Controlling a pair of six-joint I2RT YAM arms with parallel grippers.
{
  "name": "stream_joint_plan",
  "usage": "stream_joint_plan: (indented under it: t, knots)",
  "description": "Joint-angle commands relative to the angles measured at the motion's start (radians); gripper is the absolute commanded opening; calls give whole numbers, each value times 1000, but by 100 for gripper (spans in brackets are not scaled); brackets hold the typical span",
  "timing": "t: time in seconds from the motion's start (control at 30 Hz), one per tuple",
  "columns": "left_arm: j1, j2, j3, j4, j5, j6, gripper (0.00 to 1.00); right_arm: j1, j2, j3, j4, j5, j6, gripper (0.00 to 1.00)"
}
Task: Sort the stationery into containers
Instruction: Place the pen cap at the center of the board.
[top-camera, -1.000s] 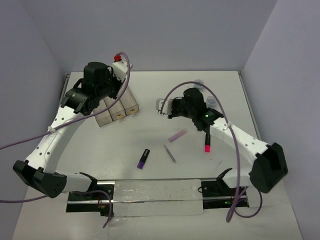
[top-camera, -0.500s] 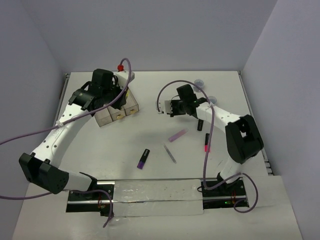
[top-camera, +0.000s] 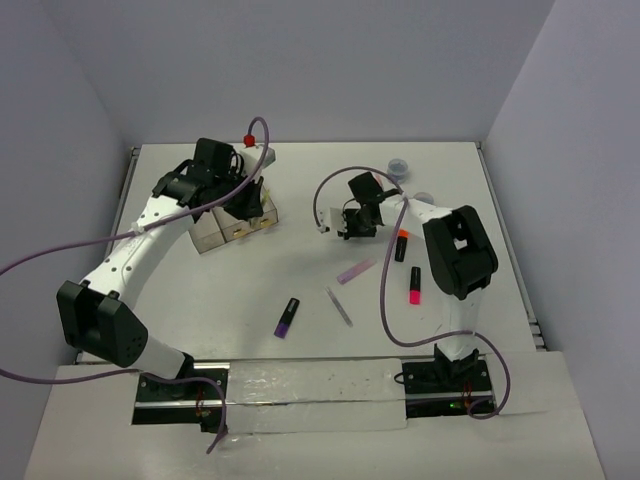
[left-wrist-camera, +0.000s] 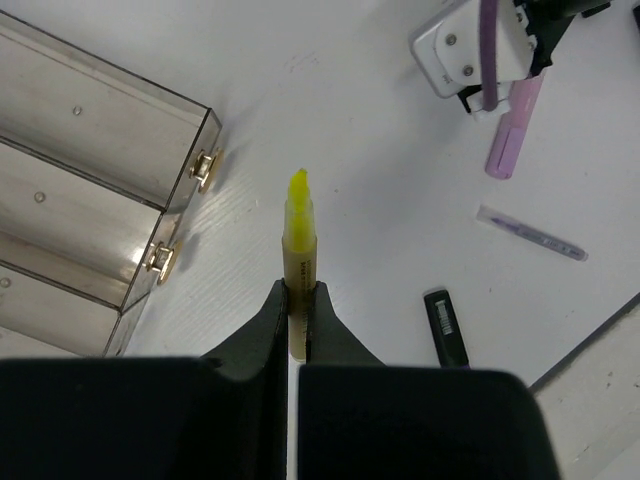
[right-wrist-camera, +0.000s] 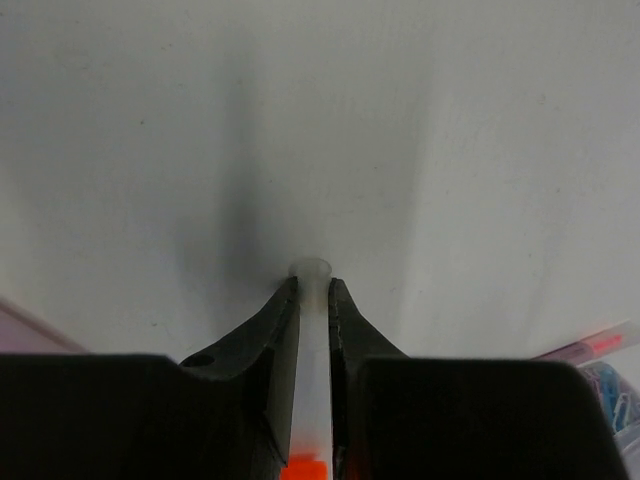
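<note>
Three joined clear smoky bins (top-camera: 236, 222) stand at the back left and also show in the left wrist view (left-wrist-camera: 90, 190). My left gripper (top-camera: 240, 196) hangs over their right end. It is shut (left-wrist-camera: 298, 292) on a thin yellow stick (left-wrist-camera: 298, 235), whose tip points at the bare table beside the bin knobs. My right gripper (top-camera: 352, 222) is shut (right-wrist-camera: 312, 287) on a thin whitish stick (right-wrist-camera: 312, 330) with an orange part near the palm, tip close to the table. A lilac marker (top-camera: 355, 271), grey stick (top-camera: 339, 306), purple marker (top-camera: 288, 317), pink-red marker (top-camera: 414, 287) and orange marker (top-camera: 401, 243) lie loose.
Two small round clear tubs (top-camera: 399, 165) (top-camera: 424, 198) sit at the back right. A pink stick (right-wrist-camera: 590, 346) lies beside one of them in the right wrist view. The right arm's elbow (top-camera: 455, 250) is folded over the table's right side. Walls close the back and sides.
My left gripper has moved right along the bins to their right end, holding the yellow stick. My right arm has folded inward, elbow swinging left, with its gripper lowering toward the table.
</note>
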Motion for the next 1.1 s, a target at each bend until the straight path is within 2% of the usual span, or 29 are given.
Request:
stream_joint_plan:
  t: [0.0, 0.13, 0.3, 0.37, 0.73, 1.07]
  knots:
    - [12, -30, -15, 52, 75, -2, 0, -5, 44, 78, -95, 1, 33, 18]
    - [12, -32, -16, 49, 77, 5, 0, -6, 69, 105, -116, 18, 47, 23]
    - [12, -31, 14, 35, 66, 24, 0, -3, 70, 122, -144, 37, 37, 36]
    - [14, -26, 20, 35, 62, 26, 0, -1, 68, 123, -148, 47, 32, 44]
    - [24, -29, 11, 38, 52, 38, 0, 0, 42, 109, -114, 50, 35, 45]
    - [31, -25, 0, 52, 55, 47, 0, 2, -166, 106, -59, -40, 63, 46]
